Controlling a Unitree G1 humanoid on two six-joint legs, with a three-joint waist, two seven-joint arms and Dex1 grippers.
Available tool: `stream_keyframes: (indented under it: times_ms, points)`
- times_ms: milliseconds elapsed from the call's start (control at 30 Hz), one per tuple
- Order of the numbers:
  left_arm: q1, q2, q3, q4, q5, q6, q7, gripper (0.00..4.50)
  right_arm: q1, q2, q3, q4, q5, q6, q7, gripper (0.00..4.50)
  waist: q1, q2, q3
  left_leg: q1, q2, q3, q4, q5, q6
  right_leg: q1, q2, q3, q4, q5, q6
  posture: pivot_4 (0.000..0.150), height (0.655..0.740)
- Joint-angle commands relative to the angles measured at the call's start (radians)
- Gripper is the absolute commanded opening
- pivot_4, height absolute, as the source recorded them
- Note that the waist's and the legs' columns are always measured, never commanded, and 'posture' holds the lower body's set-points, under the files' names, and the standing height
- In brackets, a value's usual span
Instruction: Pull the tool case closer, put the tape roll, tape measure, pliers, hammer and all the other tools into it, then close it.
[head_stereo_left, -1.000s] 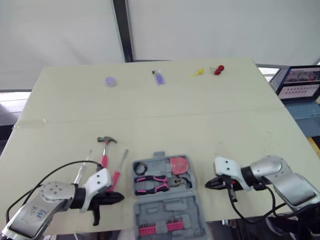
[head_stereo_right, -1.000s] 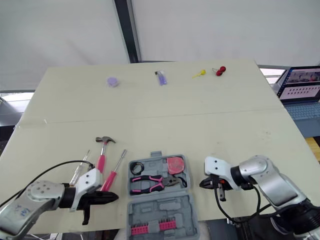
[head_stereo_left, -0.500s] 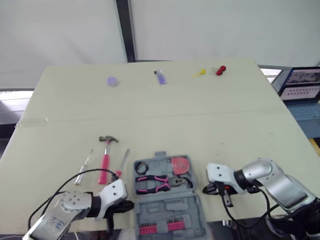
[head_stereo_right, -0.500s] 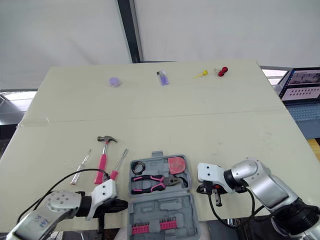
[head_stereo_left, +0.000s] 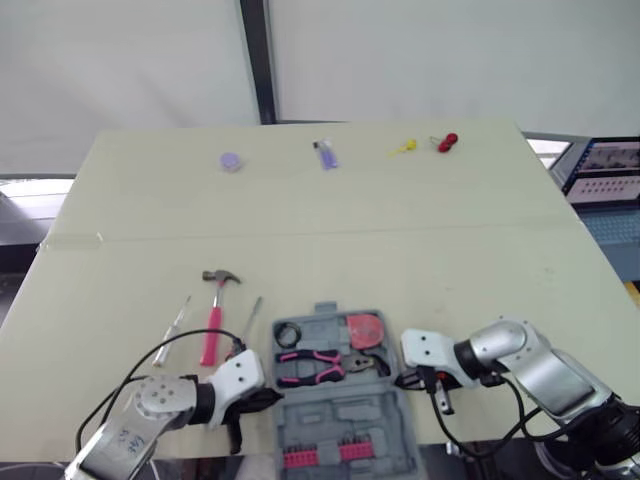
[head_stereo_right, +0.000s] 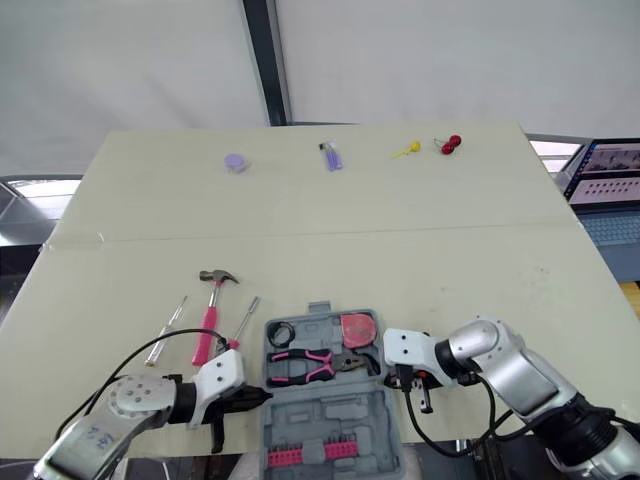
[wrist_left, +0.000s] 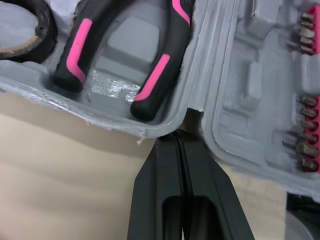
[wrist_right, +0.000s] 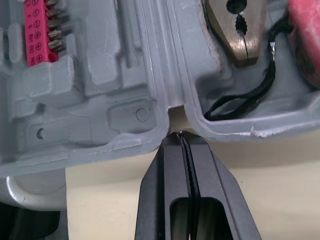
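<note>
Flanking tool case (head_stereo_left: 345, 412) hinge edges, both jaws closed.

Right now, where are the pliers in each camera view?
Left eye view: pliers in the tool case's far half.
Right eye view: same place.
Left wrist view: their pink-black handles.
Right wrist view: their metal nose.
Shared landmark: the pink bit strip in the near half.

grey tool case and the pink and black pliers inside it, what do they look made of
Grey tool case: likely moulded plastic, matte; moulded recesses and ragged, whitened rim edges. Pink and black pliers: handles look rubbery or plastic-coated, slightly glossy; the head is dull bare metal with serrated teeth.
</note>
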Motion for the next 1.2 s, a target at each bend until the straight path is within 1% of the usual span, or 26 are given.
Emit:
stream_keyframes:
  times_ms: [33, 400, 800, 1200]
  points:
    - [-0.034, -0.021, -0.007, 0.02, 0.017, -0.013, 0.018, 0.05, -0.009, 0.023, -0.021, -0.023, 0.02, 0.015, -0.013, 0.01, -0.001, 0.0, 0.0, 0.0, 0.0, 0.0, 0.0, 0.0, 0.0, 0.0, 0.0, 0.0, 0.0, 0.0, 0.0, 0.15, 0.74]
    - [-0.129, -0.06, -0.005, 0.091, 0.038, -0.037, 0.022, 0.05, -0.043, 0.05, -0.054, 0.026, 0.005, 0.027, -0.051, 0.01, -0.001, 0.0, 0.0, 0.0, 0.0, 0.0, 0.0, 0.0, 0.0, 0.0, 0.0, 0.0, 0.001, 0.0, 0.0, 0.15, 0.74]
    - [-0.171, -0.101, 0.021, 0.141, 0.08, -0.083, 0.069, 0.05, -0.069, 0.087, -0.05, 0.053, -0.011, 0.033, -0.095, 0.01, -0.001, 0.0, 0.0, 0.0, 0.0, 0.0, 0.001, 0.0, 0.0, 0.0, 0.0, 0.0, 0.001, 0.0, 0.0, 0.15, 0.74]
    - [-0.204, -0.132, 0.009, 0.163, 0.099, -0.085, 0.08, 0.05, -0.095, 0.116, -0.056, 0.083, -0.028, 0.027, -0.121, 0.01, -0.004, 0.0, 0.0, 0.0, 0.0, 0.0, 0.0, 0.0, 0.0, 0.0, 0.0, 0.0, 0.001, 0.0, 0.0, 0.15, 0.74]
